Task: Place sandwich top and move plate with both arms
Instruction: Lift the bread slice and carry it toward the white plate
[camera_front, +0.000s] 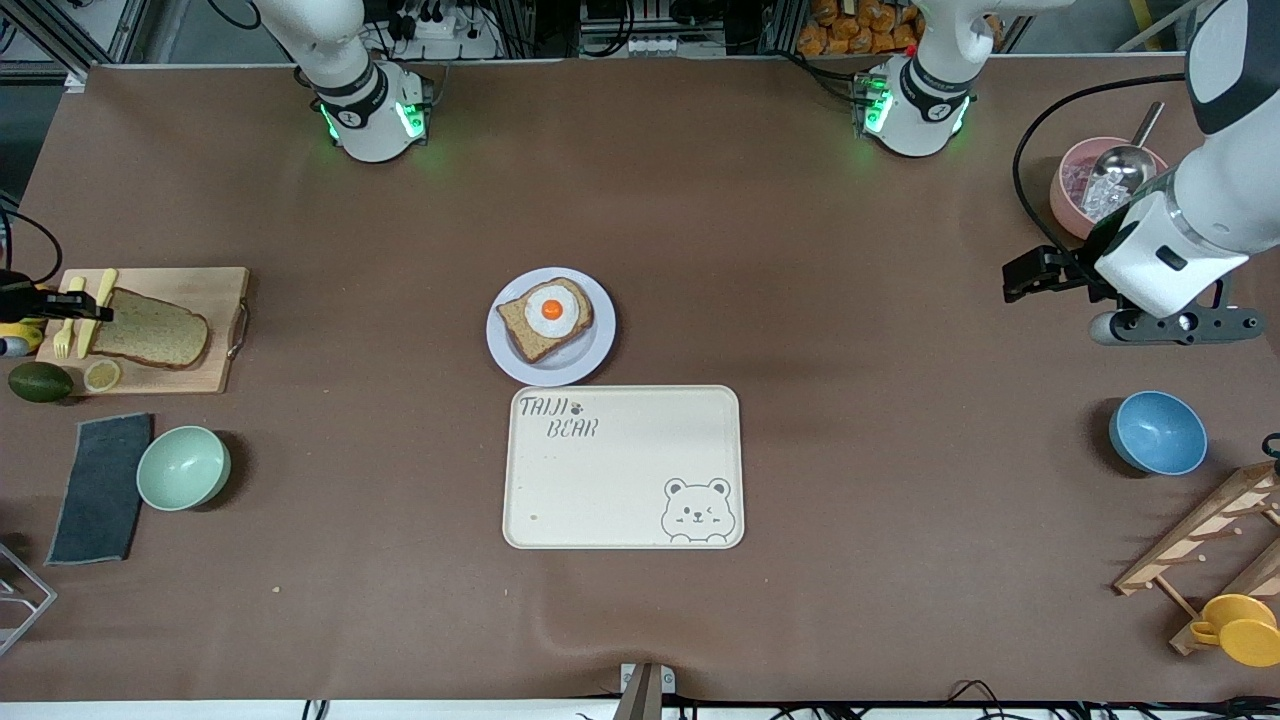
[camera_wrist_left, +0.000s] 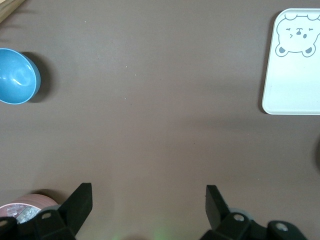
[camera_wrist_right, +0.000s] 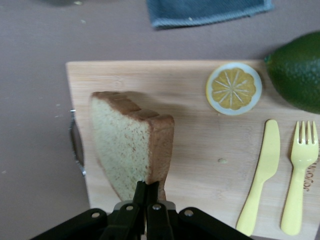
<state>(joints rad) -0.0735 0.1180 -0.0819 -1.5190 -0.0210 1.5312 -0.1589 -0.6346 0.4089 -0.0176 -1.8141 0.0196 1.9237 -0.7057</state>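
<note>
The right gripper (camera_front: 85, 305) is over the wooden cutting board (camera_front: 190, 290) at the right arm's end of the table. Its fingers are pressed narrow on the crust edge of the sandwich top (camera_front: 150, 340), the plain brown bread slice. In the right wrist view the slice (camera_wrist_right: 132, 142) stands tilted on the board (camera_wrist_right: 190, 150), with one edge lifted between the fingers (camera_wrist_right: 150, 197) and the other edge touching the wood. On the same board lie a lemon slice (camera_wrist_right: 234, 88), a yellow knife (camera_wrist_right: 260, 175) and a yellow fork (camera_wrist_right: 300, 175). A green avocado (camera_front: 40, 382) lies just beside the board, nearer to the front camera, and a grey cloth (camera_front: 100, 488) and a pale green bowl (camera_front: 184, 468) lie nearer still.

The plate (camera_front: 600, 335) is in the middle of the table, and on it lies a bread slice with a fried egg (camera_front: 548, 312). The cream tray with the bear drawing (camera_front: 624, 467) is just beside the plate, nearer to the front camera.

The left gripper (camera_front: 1030, 275) waits in the air at the left arm's end of the table, over bare brown table cover, near a pink bowl holding a metal scoop (camera_front: 1105, 185). In the left wrist view its fingers (camera_wrist_left: 80, 200) stand wide apart and hold nothing. A blue bowl (camera_front: 1158, 432) stands nearer to the front camera than this gripper.
</note>
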